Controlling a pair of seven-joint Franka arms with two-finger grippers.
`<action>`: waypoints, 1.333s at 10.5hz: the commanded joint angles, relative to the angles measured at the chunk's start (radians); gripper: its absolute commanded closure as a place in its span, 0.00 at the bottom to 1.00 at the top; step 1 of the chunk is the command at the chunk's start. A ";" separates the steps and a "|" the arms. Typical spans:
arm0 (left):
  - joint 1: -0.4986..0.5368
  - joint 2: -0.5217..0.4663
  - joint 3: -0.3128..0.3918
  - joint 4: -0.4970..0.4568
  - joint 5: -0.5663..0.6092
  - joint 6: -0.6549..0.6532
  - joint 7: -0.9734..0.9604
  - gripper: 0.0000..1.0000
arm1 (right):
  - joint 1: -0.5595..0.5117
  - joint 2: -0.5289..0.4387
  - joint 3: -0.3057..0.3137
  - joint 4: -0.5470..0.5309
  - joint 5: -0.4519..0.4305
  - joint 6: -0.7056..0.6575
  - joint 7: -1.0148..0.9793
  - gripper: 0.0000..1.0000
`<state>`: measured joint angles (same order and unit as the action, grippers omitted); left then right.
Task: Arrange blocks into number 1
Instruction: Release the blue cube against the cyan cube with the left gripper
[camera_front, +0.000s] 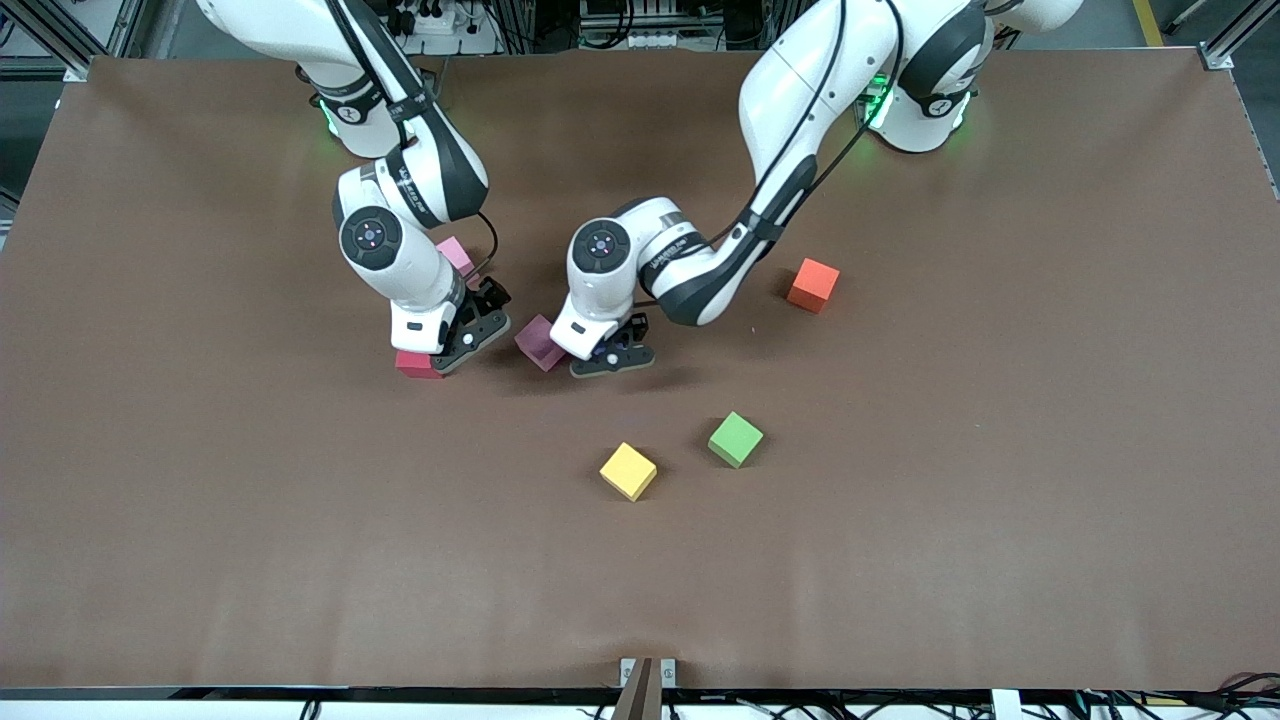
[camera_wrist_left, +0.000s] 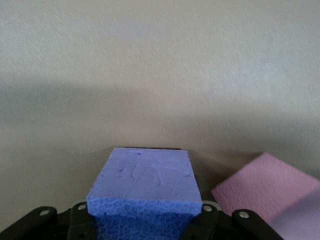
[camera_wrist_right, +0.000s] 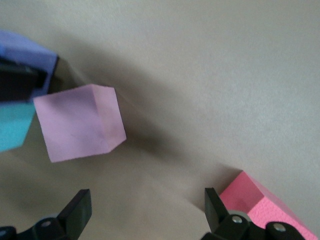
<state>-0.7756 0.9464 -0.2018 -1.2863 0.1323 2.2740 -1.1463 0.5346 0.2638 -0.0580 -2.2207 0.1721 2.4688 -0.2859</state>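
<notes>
My left gripper (camera_front: 612, 358) (camera_wrist_left: 145, 220) is shut on a blue block (camera_wrist_left: 144, 176), low over the table. It stands beside a purple block (camera_front: 540, 342) (camera_wrist_left: 265, 186) (camera_wrist_right: 80, 127). My right gripper (camera_front: 470, 342) (camera_wrist_right: 147, 210) is open with nothing between its fingers, low over the table. A red block (camera_front: 414, 364) (camera_wrist_right: 260, 206) lies just outside one of its fingers. A pink block (camera_front: 456, 254) sits half hidden by the right arm. No column of blocks shows.
An orange block (camera_front: 813, 285) lies toward the left arm's end. A green block (camera_front: 735, 439) and a yellow block (camera_front: 628, 471) sit side by side nearer the front camera. Brown tabletop (camera_front: 1000, 450) spreads all round.
</notes>
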 joint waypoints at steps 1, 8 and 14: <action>-0.031 0.011 0.016 -0.001 0.019 -0.007 0.028 0.01 | 0.021 -0.028 0.003 -0.031 -0.003 0.054 0.004 0.00; -0.014 -0.070 0.018 0.007 0.053 -0.134 0.033 0.00 | 0.028 -0.040 0.003 -0.056 -0.003 0.065 -0.012 0.00; 0.175 -0.178 0.007 0.004 0.041 -0.269 0.049 0.00 | 0.079 0.026 0.004 -0.031 0.007 0.113 -0.009 0.00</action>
<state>-0.6833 0.8073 -0.1784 -1.2604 0.1669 2.0567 -1.1198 0.6028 0.2756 -0.0537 -2.2498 0.1727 2.5621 -0.2876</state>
